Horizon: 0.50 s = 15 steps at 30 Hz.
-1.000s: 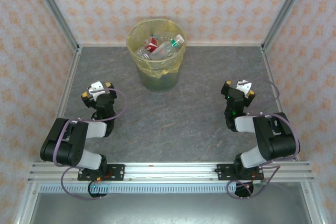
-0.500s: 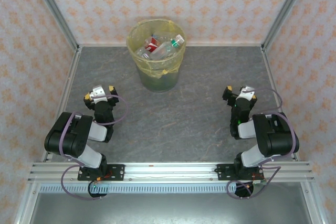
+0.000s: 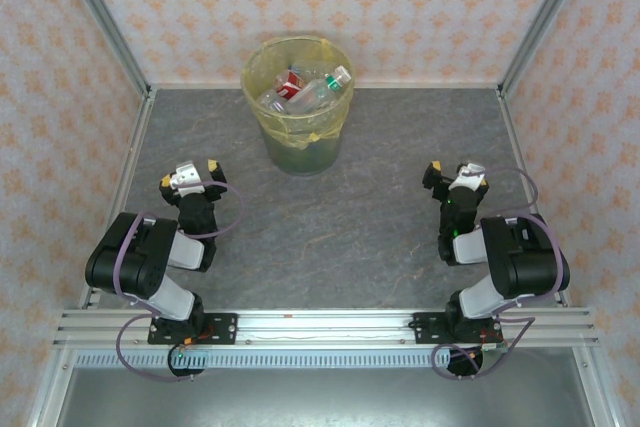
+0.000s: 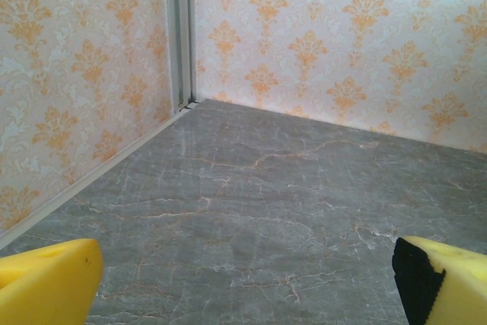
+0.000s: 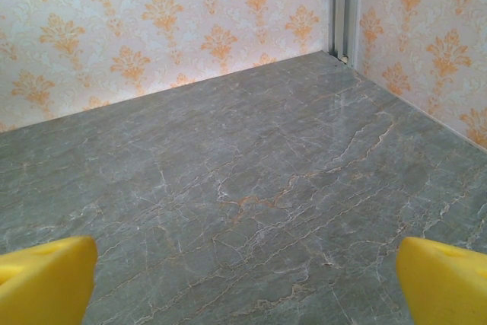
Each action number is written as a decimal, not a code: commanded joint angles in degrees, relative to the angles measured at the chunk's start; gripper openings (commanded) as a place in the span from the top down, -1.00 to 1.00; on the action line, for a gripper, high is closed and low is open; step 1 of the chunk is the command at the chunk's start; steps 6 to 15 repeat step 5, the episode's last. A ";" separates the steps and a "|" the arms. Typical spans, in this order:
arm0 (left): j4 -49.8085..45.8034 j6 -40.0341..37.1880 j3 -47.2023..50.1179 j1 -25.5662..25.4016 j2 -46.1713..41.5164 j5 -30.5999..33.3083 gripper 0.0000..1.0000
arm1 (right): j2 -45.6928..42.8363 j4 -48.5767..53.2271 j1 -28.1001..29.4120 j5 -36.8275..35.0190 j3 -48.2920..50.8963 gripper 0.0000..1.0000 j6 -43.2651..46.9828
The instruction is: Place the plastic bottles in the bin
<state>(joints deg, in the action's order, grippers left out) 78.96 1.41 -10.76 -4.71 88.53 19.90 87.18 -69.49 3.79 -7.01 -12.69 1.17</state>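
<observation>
Left gripper (image 3: pixel 188 175) spread wide and empty, near left of the grey marble table (image 3: pixel 330 227) | right gripper (image 3: pixel 455 172) equally wide, holding nothing, near right | bin (image 3: pixel 300 152) with yellow liner stands far centre by the back wall (image 3: pixel 330 7), well apart from both grippers | plastic bottles (image 3: pixel 305 90) heaped inside it, clear and red-labelled

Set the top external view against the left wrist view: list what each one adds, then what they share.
Top external adds: the bin with the plastic bottles inside it, plus the left gripper and the right gripper, both open and empty. Left wrist adds: a low, close look at the yellow fingertips, spread wide over bare table. Shared: the grey marbled table, the orange-patterned wallpaper and the far-left corner post.
</observation>
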 commanded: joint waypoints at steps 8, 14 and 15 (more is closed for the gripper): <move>2.66 -0.40 0.39 0.47 0.22 -0.85 -0.99 | -0.03 -2.23 -0.19 0.24 0.03 -1.00 0.25; 2.66 -0.40 0.39 0.47 0.22 -0.85 -0.99 | -0.03 -2.23 -0.19 0.24 0.03 -1.00 0.25; 2.66 -0.40 0.39 0.47 0.22 -0.85 -0.99 | -0.03 -2.23 -0.19 0.24 0.03 -1.00 0.25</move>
